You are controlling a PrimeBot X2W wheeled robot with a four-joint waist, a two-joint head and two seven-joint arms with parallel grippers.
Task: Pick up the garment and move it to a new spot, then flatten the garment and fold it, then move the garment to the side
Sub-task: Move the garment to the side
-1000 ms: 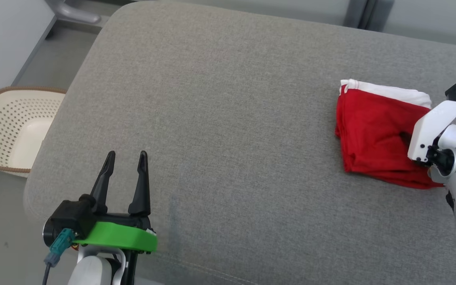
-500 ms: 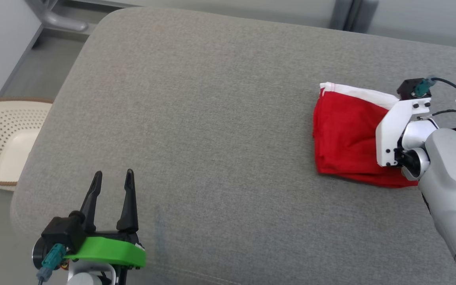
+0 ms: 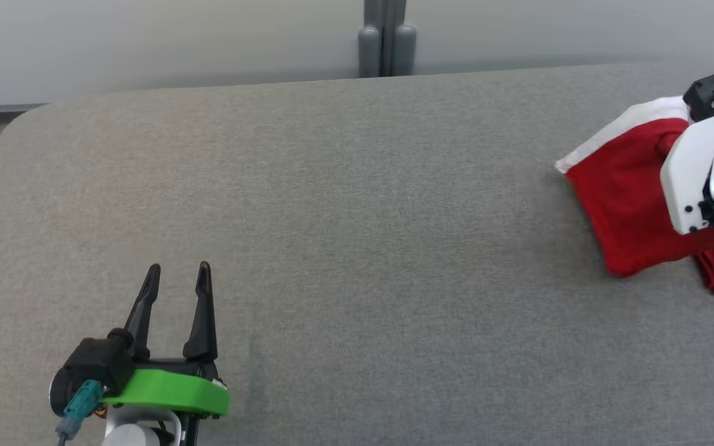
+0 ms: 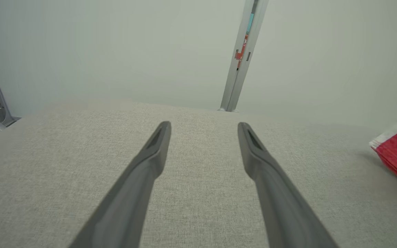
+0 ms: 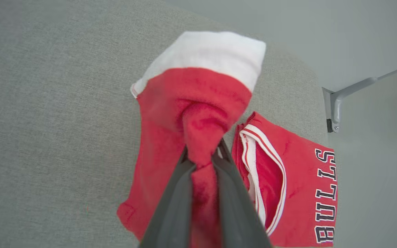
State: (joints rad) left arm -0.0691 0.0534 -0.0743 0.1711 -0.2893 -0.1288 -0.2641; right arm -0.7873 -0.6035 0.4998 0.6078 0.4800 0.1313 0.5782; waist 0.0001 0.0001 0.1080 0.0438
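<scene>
The red sports garment with a white waistband [image 3: 623,204] is held above the far right of the grey upholstered cushion [image 3: 357,217], well apart from the left gripper [image 3: 177,272]. A second ago it lay as a flat folded stack with the right arm poised over it. Now the right gripper [image 5: 202,155] has closed to a narrow pinch on a bunched ridge of red fabric, which stands up between its two dark fingers [image 5: 174,203] in the right wrist view. The cloth around that ridge is drawn upward and the white band [image 5: 212,55] tilts instead of lying level. A separate folded garment with white piping and black "BULLS" lettering [image 5: 288,179] has come into view and rests flat on the cushion just beside the lifted one. The head camera has also swung, but the garment itself is being carried toward the right side.

The left gripper hovers low over bare cushion with its jaws spread wide and nothing between them.

The grasp appears made, so moving the folded garment to the side looks under way; only this last step remains. Though the whole folded garment is lifted, the stack may unfold as it rises.
</scene>
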